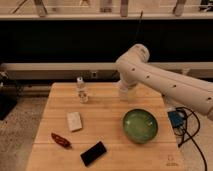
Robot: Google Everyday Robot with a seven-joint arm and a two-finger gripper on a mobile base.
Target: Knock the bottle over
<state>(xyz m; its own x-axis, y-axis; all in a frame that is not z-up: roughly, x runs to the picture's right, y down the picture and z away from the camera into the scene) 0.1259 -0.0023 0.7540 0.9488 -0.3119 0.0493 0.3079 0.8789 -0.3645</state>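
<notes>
- Camera view: a wooden table stands in front of a dark wall.
- The bottle, small and clear with a white cap, stands upright near the table's back edge, left of centre.
- A white robot arm reaches in from the right of the bottle and bends down over the back edge.
- The tool is hidden at the arm's lower end, right of the bottle and apart from it. Whether it is apart or together, I cannot tell.
- A whitish cup peeks out below the arm, right of the bottle.
- In front of the bottle lies a pale rectangular block.
- Further forward are a red pepper-like thing and a flat black slab.
- A green bowl sits forward and right of the bottle.
</notes>
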